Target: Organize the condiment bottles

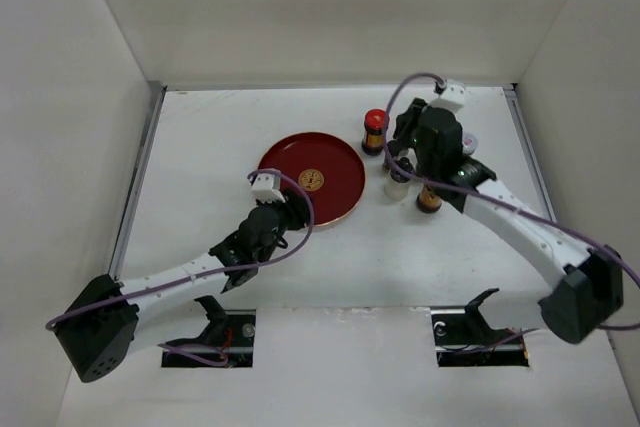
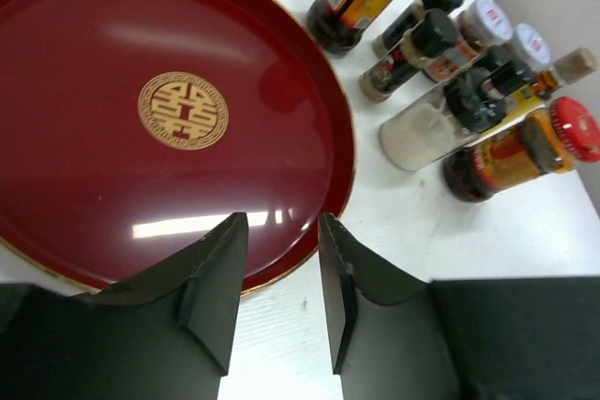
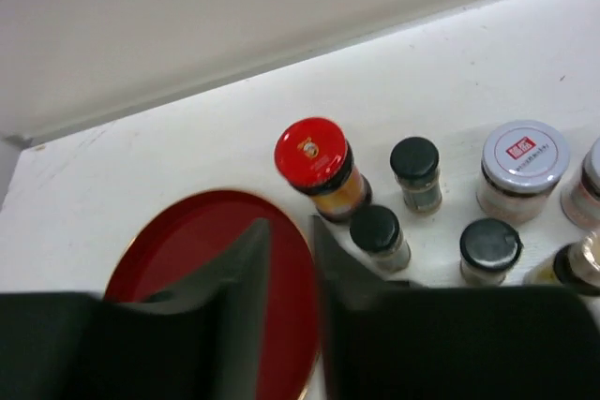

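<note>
The bottles [image 3: 414, 171] stand upright just right of the tray [image 2: 112, 25], close before our right end effector [image 3: 292, 236], slightly spread and empty. Our left end effector [image 2: 281, 231], also spread, is farther.

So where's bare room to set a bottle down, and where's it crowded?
Inside the red tray is bare. So is the table left of it and nearer than the condiment bottles. Crowded: the bottles bunch tight right of the tray.

I read a gold double-happiness sign [image 2: 183, 111] at the centre of the red tray [image 2: 75, 25]; the white-lidded jar [image 3: 523, 154] carries a red mark too small for me to read.
</note>
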